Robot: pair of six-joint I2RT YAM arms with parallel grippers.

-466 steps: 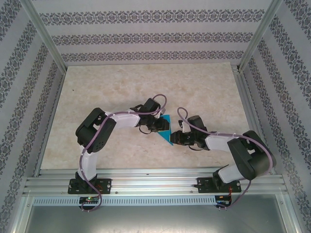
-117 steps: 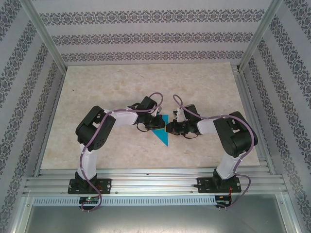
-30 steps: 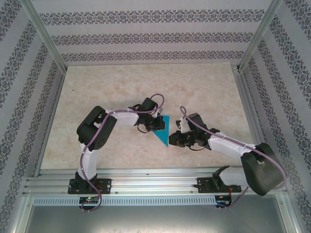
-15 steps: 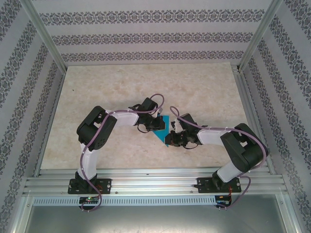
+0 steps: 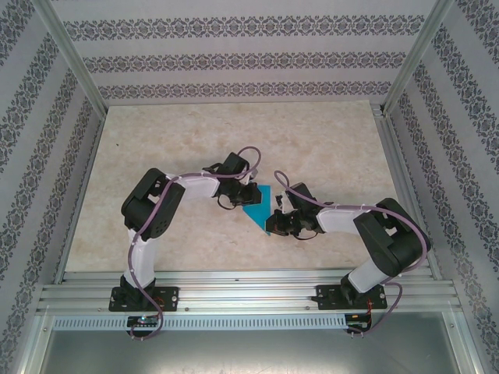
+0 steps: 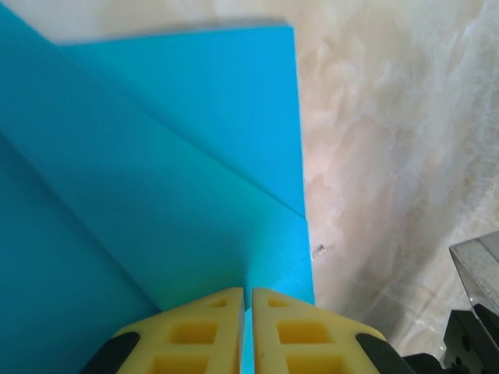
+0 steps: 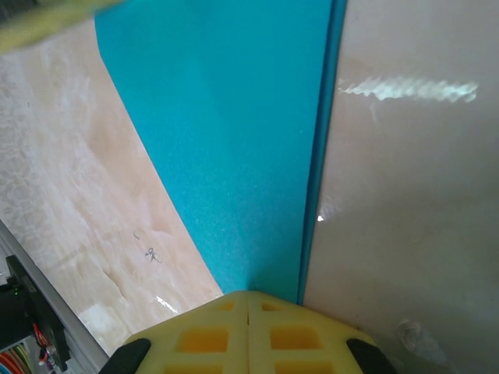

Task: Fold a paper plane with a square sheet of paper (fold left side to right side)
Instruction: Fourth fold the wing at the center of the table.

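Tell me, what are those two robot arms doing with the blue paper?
Two robot arms are folding a paper plane. The blue paper lies on the table, already creased into a pointed shape. The left arm's slightly open fingers and the right arm's closed fingers rest on it from opposite sides, seemingly pressing the folds flat.

a robot lab booth: metal frame point(image 5: 70, 56), wallpapered walls point(image 5: 234, 58), marble-look table point(image 5: 195, 132), left arm point(image 5: 152, 210) and right arm point(image 5: 386, 234) bolted to a rail point(image 5: 249, 292).
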